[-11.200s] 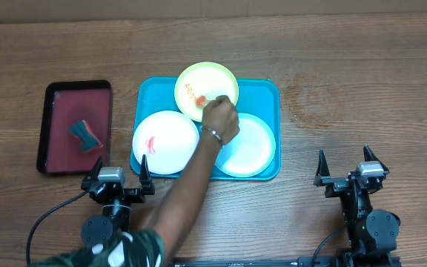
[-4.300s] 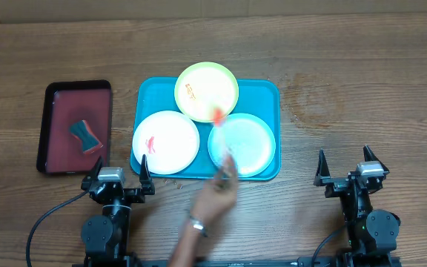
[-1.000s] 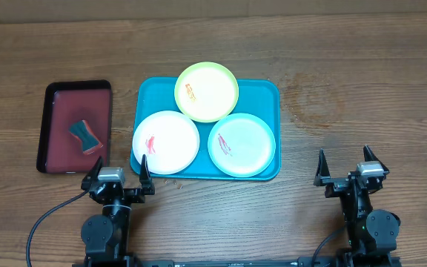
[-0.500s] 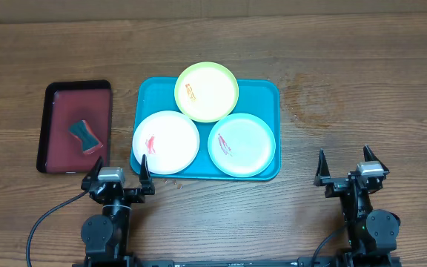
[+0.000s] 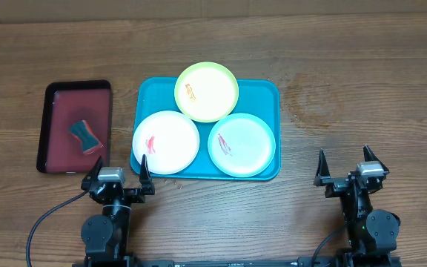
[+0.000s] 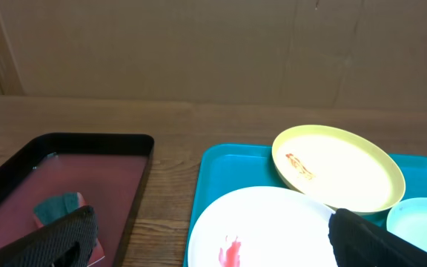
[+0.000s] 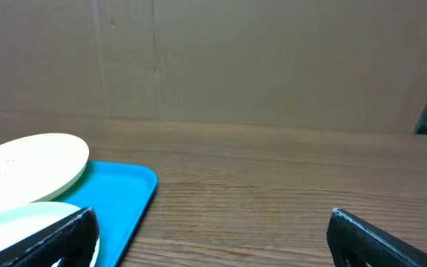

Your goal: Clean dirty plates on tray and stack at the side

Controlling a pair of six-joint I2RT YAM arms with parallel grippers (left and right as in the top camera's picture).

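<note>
Three plates lie on the turquoise tray (image 5: 262, 93): a yellow-green plate (image 5: 207, 91) at the back, a white plate (image 5: 166, 142) front left, a mint-blue plate (image 5: 242, 144) front right. Each carries a red smear. My left gripper (image 5: 118, 171) is open and empty just in front of the tray's left corner. My right gripper (image 5: 346, 165) is open and empty well above the bare table to the tray's right. The left wrist view shows the white plate (image 6: 273, 230) and yellow-green plate (image 6: 339, 167) between its fingertips (image 6: 65, 237).
A dark red black-rimmed tray (image 5: 58, 100) stands left of the turquoise one, holding a teal and red sponge (image 5: 85, 134). A brown cardboard wall (image 6: 213, 44) closes the back of the table. Small crumbs (image 5: 170, 180) lie in front of the turquoise tray.
A person's hand that smeared red on the plates has left the scene. In the last second nothing has moved; both arms are still.
</note>
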